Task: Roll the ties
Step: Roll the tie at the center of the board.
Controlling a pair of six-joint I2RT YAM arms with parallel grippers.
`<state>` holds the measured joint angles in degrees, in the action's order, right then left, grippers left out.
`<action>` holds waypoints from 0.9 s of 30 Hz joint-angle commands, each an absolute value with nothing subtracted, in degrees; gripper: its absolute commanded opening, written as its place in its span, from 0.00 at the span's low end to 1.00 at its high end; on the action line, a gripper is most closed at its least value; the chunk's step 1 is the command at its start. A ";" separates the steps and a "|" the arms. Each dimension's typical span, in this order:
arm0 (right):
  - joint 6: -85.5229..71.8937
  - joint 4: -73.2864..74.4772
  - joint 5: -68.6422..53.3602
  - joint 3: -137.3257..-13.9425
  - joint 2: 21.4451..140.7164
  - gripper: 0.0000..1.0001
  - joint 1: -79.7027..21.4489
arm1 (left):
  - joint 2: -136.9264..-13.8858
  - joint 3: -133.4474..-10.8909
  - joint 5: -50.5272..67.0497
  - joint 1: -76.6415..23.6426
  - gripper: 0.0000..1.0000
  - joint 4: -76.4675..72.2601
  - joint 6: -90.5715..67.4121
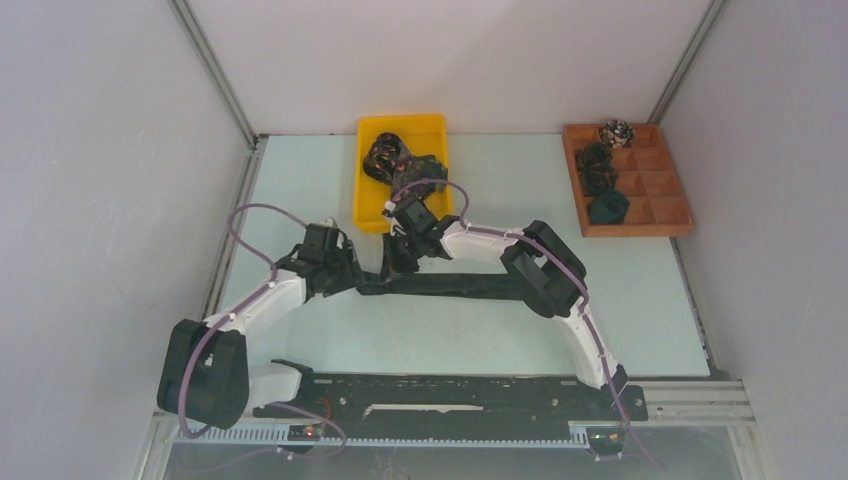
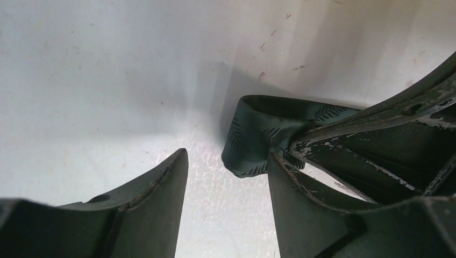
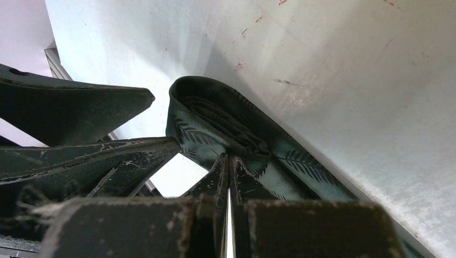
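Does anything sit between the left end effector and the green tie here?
Nothing visible does. The tie lies folded just ahead of the open left end effector. The right end effector is shut on the tie beside it, close to one left finger.

The left arm (image 1: 265, 300) and the right arm (image 1: 590, 335) have white links set between bulky black joint housings; a thin purple cable (image 1: 243, 214) runs along each, tied on in places. The fingers (image 2: 322, 215) are dark, flat and tapered to a point; their edges are scuffed with pale scratches; some bear a small round hole.
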<state>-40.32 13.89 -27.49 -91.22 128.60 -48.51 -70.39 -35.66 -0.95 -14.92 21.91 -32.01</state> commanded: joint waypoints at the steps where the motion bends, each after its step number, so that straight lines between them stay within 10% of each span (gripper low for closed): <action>1: -40.34 13.34 -27.07 -90.29 128.35 0.00 -48.78 | -71.55 -35.61 1.96 -14.33 0.61 17.19 -32.60; 27: -40.51 12.72 -26.85 -89.91 128.07 0.00 -48.75 | -75.06 -32.33 8.45 -14.25 0.54 12.18 -33.92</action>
<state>-40.56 12.88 -27.83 -90.70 128.57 -48.45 -74.37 -32.71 5.50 -14.48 13.96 -33.15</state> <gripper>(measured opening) 0.007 0.539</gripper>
